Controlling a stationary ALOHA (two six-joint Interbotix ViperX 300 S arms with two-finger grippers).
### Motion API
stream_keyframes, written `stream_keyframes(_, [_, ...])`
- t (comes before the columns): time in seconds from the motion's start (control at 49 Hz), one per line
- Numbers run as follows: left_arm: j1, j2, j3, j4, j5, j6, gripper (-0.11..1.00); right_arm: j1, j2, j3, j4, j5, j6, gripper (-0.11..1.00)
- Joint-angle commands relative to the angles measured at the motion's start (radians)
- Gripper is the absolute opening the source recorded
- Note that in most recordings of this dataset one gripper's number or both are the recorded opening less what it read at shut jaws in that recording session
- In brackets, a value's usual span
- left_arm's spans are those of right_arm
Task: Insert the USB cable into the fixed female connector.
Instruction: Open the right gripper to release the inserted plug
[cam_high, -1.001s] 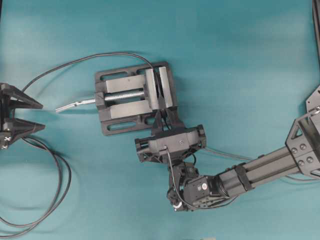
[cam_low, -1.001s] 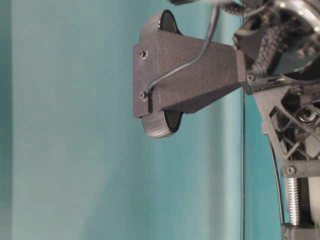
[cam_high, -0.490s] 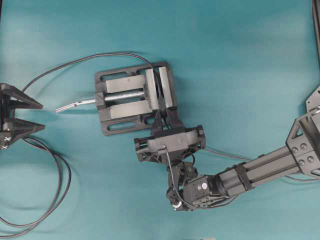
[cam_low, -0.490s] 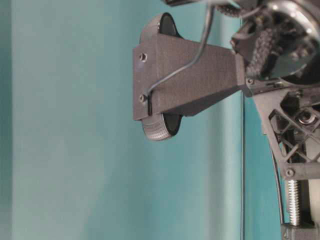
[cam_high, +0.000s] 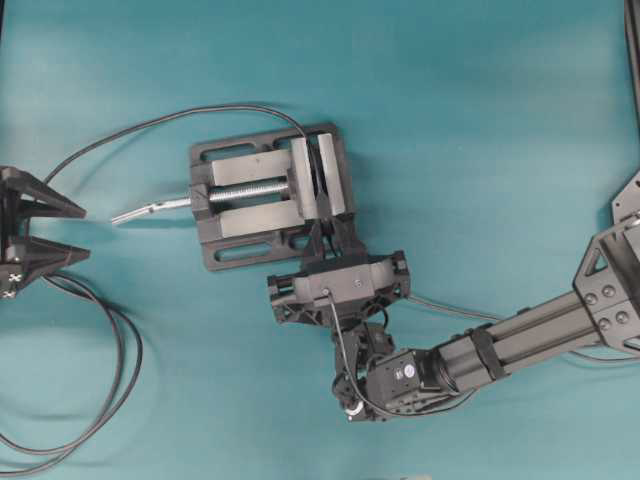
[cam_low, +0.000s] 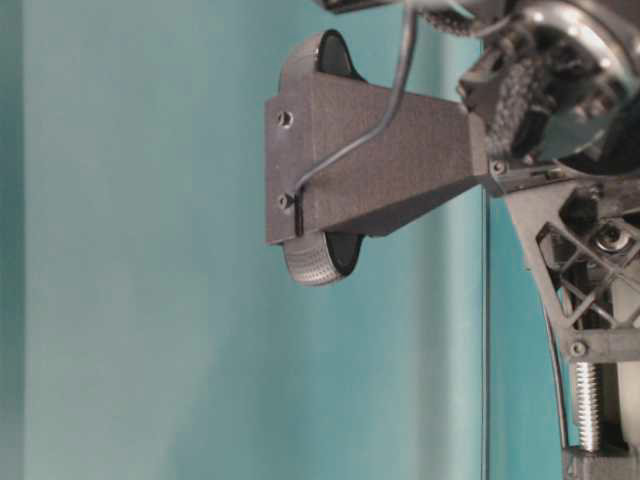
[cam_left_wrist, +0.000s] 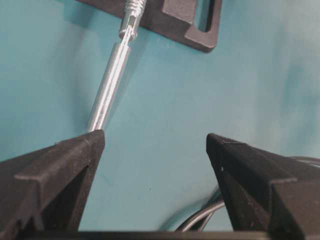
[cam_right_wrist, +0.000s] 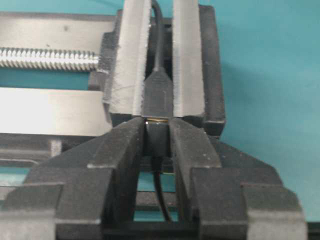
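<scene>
The right tool grips the plug of the USB cable, pressed against the fixed female connector clamped in the vise mid-worktop, a sliver of metal tip showing. A skewed push could jam the plug, or letting go early could leave it half-seated. The left tool waits spread and empty at the worktop's left edge. Little differs from a second ago; the right wrist has tipped slightly.
</scene>
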Motion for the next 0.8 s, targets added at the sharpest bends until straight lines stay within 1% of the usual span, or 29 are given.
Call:
stream_keyframes(0.0, [0.002,0.006,-0.011,0.003,-0.005,-0.012,0.99,-0.095,-0.04,-0.003,-0.02,0.0,0.002,0.23])
stream_keyframes(0.143, [0.002,0.006,-0.011,0.003,-0.005,-0.012,0.99,-0.087,-0.04,-0.006,-0.02,0.0,0.002,0.42])
stream_keyframes(0.204, [0.002,0.006,-0.011,0.003,-0.005,-0.012,0.99,-0.081,-0.04,-0.008,-0.02,-0.002,0.002,0.46])
stream_keyframes(0.306, [0.002,0.006,-0.011,0.003,-0.005,-0.012,0.99,-0.064,-0.041,-0.011,-0.018,-0.002,0.002,0.47])
stream_keyframes(0.551, [0.002,0.006,-0.011,0.003,-0.005,-0.011,0.99,0.009,-0.04,-0.044,-0.012,-0.003,-0.003,0.48])
stream_keyframes(0.776, [0.002,0.006,-0.011,0.003,-0.005,-0.011,0.99,0.063,-0.04,-0.067,0.028,-0.009,-0.003,0.48])
